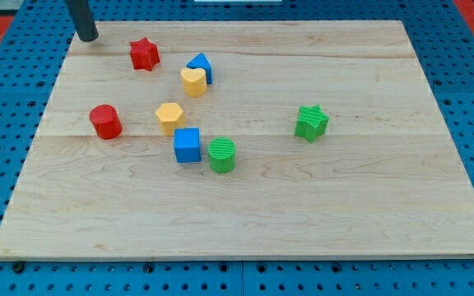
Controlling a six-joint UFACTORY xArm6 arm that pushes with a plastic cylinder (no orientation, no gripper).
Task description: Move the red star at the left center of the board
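The red star [144, 54] lies near the view's top left of the wooden board [245, 214]. My tip [88, 37] stands at the board's top-left corner, a short way to the left of the red star and slightly above it, not touching it. A red cylinder [104, 122] sits below the star at the left. A blue block [201, 67] and a yellow heart-like block [192, 81] touch each other to the right of the star.
A yellow hexagon [169, 117], a blue cube [187, 145] and a green cylinder [221, 154] cluster near the middle left. A green star [311, 122] sits right of centre. Blue pegboard [6, 90] surrounds the board.
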